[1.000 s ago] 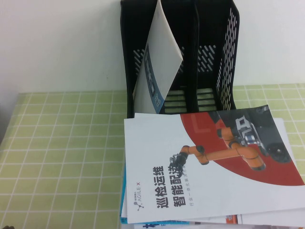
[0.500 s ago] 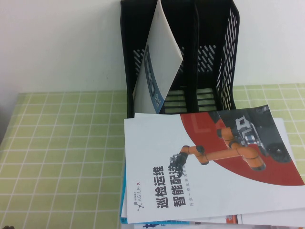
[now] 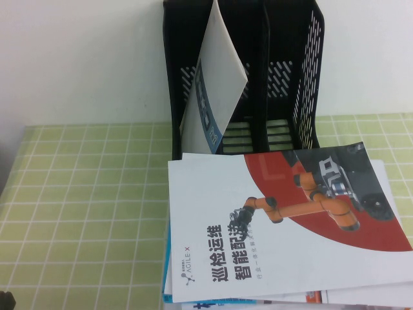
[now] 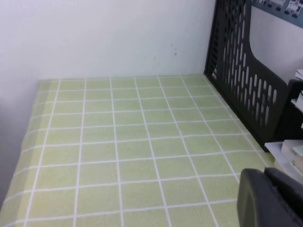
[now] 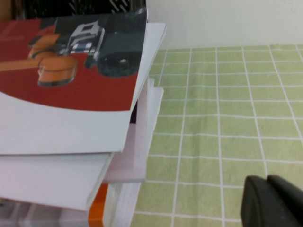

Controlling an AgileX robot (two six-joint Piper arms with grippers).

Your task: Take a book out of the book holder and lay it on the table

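The book holder (image 3: pixel 284 71) stands at the back of the table (image 3: pixel 84 194), black, with slotted walls. The book (image 3: pixel 216 77) leans in its left compartment, its white back showing and a printed strip along its lower edge. In the left wrist view the holder's side wall (image 4: pixel 236 71) and the book's white face (image 4: pixel 277 33) show. My left gripper (image 4: pixel 262 176) is shut and empty, high over the green tiles to the holder's left; a dark bit of it shows at the high view's bottom left corner (image 3: pixel 5 301). My right gripper (image 5: pixel 266 183) is shut and empty over tiles right of the stack.
A stack of brochures (image 3: pixel 271 219) lies in front of the holder, topped by the one with an orange robot arm on red; it also shows in the right wrist view (image 5: pixel 57 118). A white wall stands behind. Bare tiles lie left (image 4: pixel 118 142) and right (image 5: pixel 227 132).
A dark bit of my left gripper has come into the high view's bottom left corner. The book, holder and stack have not moved.
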